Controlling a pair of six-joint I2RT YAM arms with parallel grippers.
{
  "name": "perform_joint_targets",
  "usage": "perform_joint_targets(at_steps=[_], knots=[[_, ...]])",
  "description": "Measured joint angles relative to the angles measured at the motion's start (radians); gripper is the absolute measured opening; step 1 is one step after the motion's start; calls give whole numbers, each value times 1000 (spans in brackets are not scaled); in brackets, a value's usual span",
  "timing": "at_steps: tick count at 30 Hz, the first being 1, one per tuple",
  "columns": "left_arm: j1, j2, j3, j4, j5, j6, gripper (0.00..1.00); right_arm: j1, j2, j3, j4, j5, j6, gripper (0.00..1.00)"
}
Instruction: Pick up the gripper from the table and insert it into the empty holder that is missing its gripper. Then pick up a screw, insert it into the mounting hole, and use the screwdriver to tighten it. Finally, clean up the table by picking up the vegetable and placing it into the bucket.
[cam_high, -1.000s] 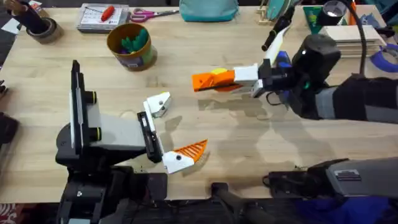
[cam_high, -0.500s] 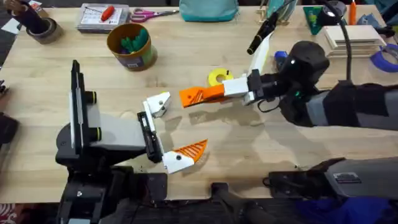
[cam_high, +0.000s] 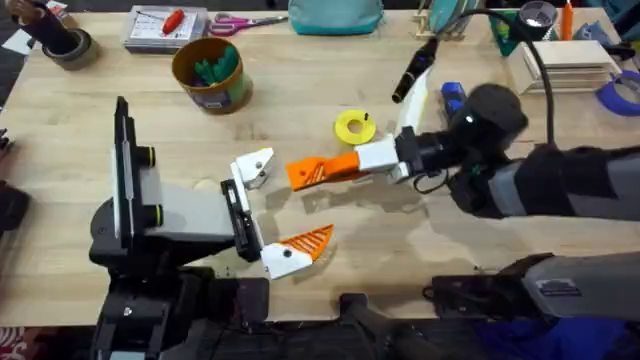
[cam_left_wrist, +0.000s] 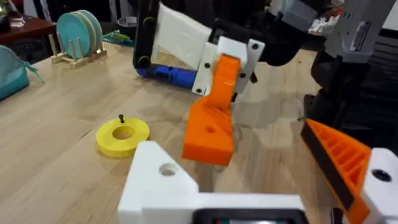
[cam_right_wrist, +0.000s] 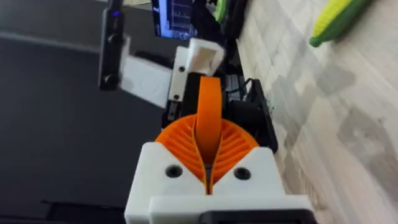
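My right gripper (cam_high: 342, 165) is shut on the orange ribbed gripper (cam_high: 305, 173), holding it level above the table's middle. The piece's free end hangs just right of the empty holder (cam_high: 254, 166), the bare white mount on my left gripper (cam_high: 280, 205). That gripper stands open, and its other finger carries an orange tip (cam_high: 308, 241). In the left wrist view the orange gripper (cam_left_wrist: 210, 127) hovers close above the holder (cam_left_wrist: 163, 177). A screw (cam_left_wrist: 121, 118) stands on a yellow disc (cam_high: 352, 127). The blue screwdriver (cam_high: 452, 97) lies behind my right arm. The vegetable (cam_right_wrist: 339, 18) lies on the wood. The bucket (cam_high: 210, 72) is at the back left.
Scissors (cam_high: 240, 21), a clear box with a red-handled tool (cam_high: 165, 24), a tape roll (cam_high: 65, 46) and a teal bag (cam_high: 335, 14) line the far edge. Wooden blocks (cam_high: 570, 55) sit at the back right.
My right arm has carried the orange gripper left and nearer the table's front, closing on the bare mount. The yellow disc has come out from under it. The left arm has stayed still.
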Motion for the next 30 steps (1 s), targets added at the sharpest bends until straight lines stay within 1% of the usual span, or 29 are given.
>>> perform_joint_targets(at_steps=[2,4,10,14,19,26,30], knots=[[0,0,0,0,0,0,985,0,0,-28,96,13,26,8],[0,0,0,0,0,0,986,0,0,-51,155,29,53,8],[0,0,0,0,0,0,986,12,0,-90,178,67,122,8],[0,0,0,0,0,0,986,43,0,-92,253,94,175,8],[0,0,0,0,0,0,986,66,0,-92,256,111,209,8],[0,0,0,0,0,0,985,75,0,-92,256,136,217,8],[0,0,0,0,0,0,985,100,0,-92,256,164,217,8]])
